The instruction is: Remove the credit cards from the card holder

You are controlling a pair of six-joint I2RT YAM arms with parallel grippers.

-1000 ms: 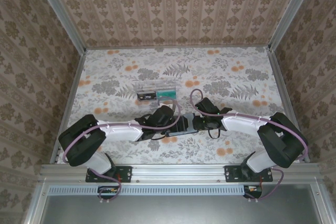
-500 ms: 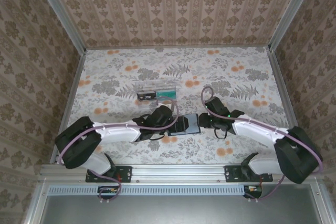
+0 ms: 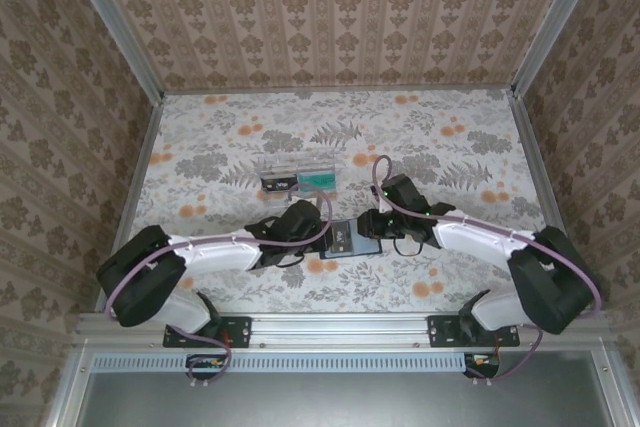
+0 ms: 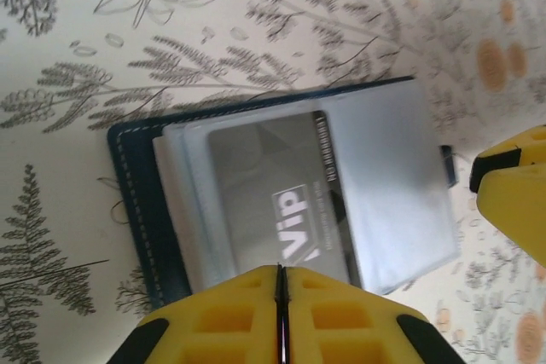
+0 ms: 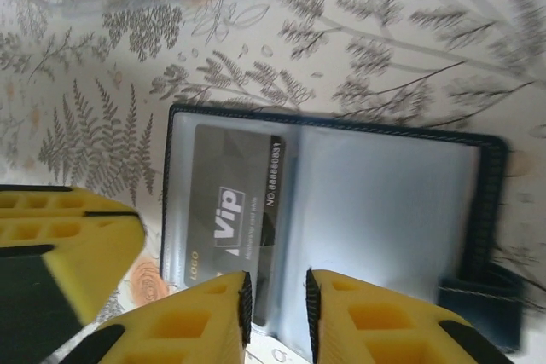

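Note:
The card holder (image 3: 357, 241) lies open on the table between my two grippers. In the left wrist view the card holder (image 4: 135, 202) shows its dark stitched edge, clear sleeves and a grey VIP card (image 4: 269, 181) in the left half. My left gripper (image 4: 280, 274) is shut, with its tips over the card's near edge; I cannot tell whether anything is pinched. My right gripper (image 5: 275, 287) is narrowly open, and its fingers straddle the VIP card (image 5: 226, 206) corner near the centre fold. The holder's small tab (image 5: 482, 296) sticks out at the right.
A clear plastic box (image 3: 297, 175) holding a green and a dark card stands just behind the holder. The left gripper's yellow finger (image 5: 60, 240) sits close beside the right gripper. Metal rails edge the floral table (image 3: 450, 137) on all sides.
The right arm swung out to the right, then came back in, and its gripper now sits over the holder's middle. The left gripper and holder stayed nearly in place.

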